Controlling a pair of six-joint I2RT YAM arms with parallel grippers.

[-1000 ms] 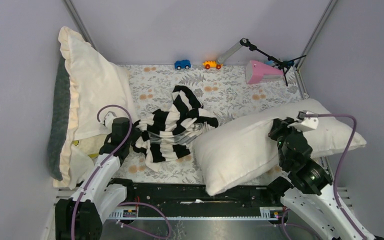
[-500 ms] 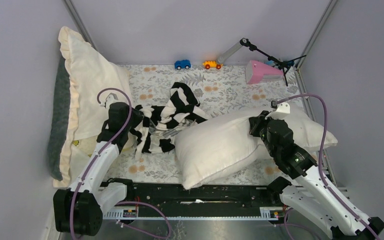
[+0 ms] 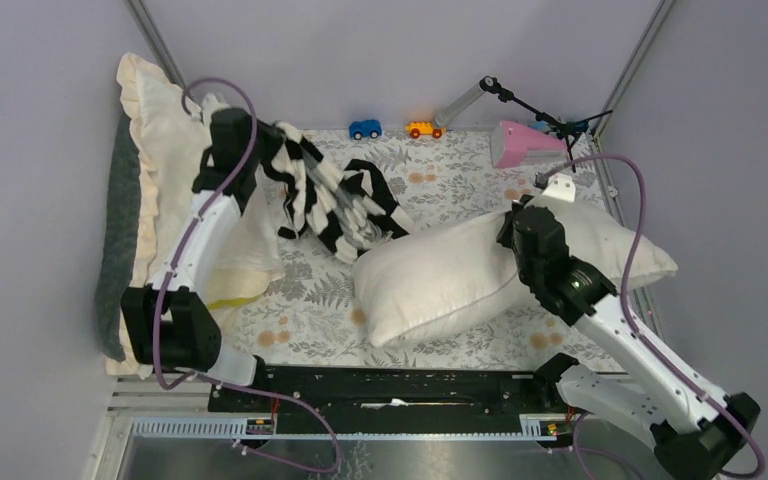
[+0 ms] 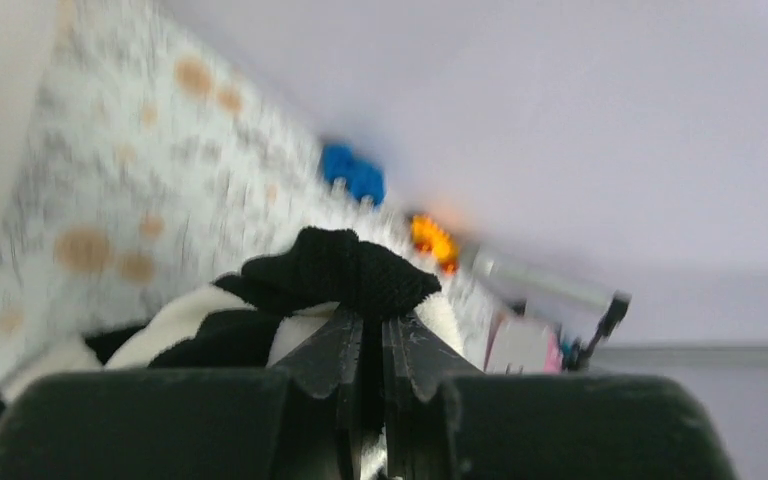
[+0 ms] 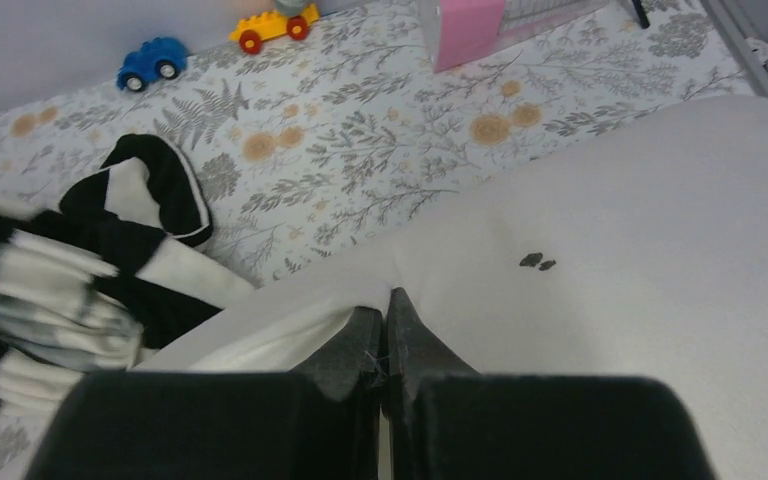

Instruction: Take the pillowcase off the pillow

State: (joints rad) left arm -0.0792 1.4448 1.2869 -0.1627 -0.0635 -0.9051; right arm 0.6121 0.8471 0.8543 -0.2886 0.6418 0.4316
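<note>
**Striped cover nearly off: both pinches are the weak points**

The large plump off-white pillow lies across the right half of the leaf-and-flower printed worktop, with one end at the right edge. The right gripper has its jaws pressed together on a thin fold of the pillow's plain fabric, beside a small dark speck. A pinch that thin could slip, and the pillow would then be dragged toward the far-left corner along with the cover.

The cream ruffled-edge pillow leans along the left edge, just beside the raised left arm. A wider swing there might snag its frill or tip it over.

The soft black-and-white striped pillowcase hangs taut from the far-left corner down to the off-white pillow's left end, which it touches. I cannot tell whether a hem is hooked over that corner. If one is, more pulling would strain the fabric or lift the pillow.

The left gripper is clamped on a bunched black fold, and a small bunch like that could pull free.

The blue toy car and the orange toy car sit at the far edge, where trailing cloth could sweep them.
</note>
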